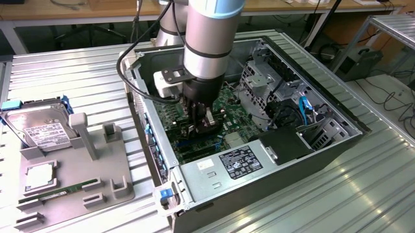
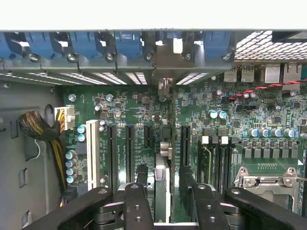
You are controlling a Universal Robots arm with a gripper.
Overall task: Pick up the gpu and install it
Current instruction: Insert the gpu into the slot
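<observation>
The gpu point(image 2: 162, 191) stands on edge on the green motherboard point(image 2: 120, 108), seen as a thin vertical card. Its metal bracket point(image 2: 165, 60) meets the case's rear slot wall. My gripper point(image 2: 163, 172) hovers right over the card, one black finger point(image 2: 140, 191) on each side of it. The jaws stand open, with a small gap showing between the card and the other finger point(image 2: 187, 191). In the exterior view the gripper point(image 1: 203, 127) reaches down into the open computer case point(image 1: 162, 145), low over the board.
Empty expansion slots point(image 2: 129, 153) lie beside the card, and a CPU socket point(image 2: 268, 177) and a braided cable bundle point(image 2: 41, 129) sit on either side. The power supply point(image 1: 240, 162) and drive cage point(image 1: 259, 82) crowd the case. Outside it, a grey fixture point(image 1: 116, 189) holds a hard drive point(image 1: 40, 127) and a RAM stick point(image 1: 58, 191).
</observation>
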